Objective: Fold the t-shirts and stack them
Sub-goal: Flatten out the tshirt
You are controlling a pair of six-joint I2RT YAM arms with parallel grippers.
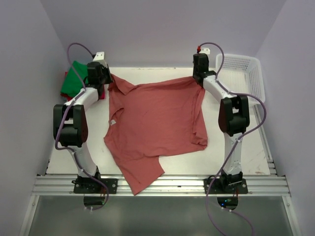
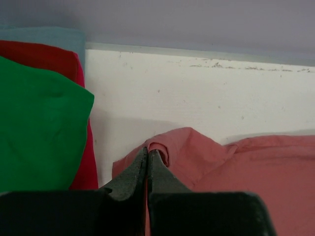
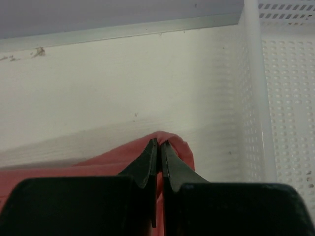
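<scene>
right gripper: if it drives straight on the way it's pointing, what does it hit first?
Past the brick-red t-shirt fold it pinches, the right gripper faces bare table, then the far edge rail and back wall. The white mesh basket sits right of that line, likely missed; depth is unclear.

Left arm (image 1: 74,123), base at 7 o'clock; right arm (image 1: 231,118), base at 5 o'clock. Both have white link shells, black joint housings and black base plates (image 1: 81,187). A purple cable (image 1: 69,50) loops along each. Small red fitting (image 1: 198,48) on right wrist. The fingers (image 2: 133,174) are black and wedge-tapered.
</scene>
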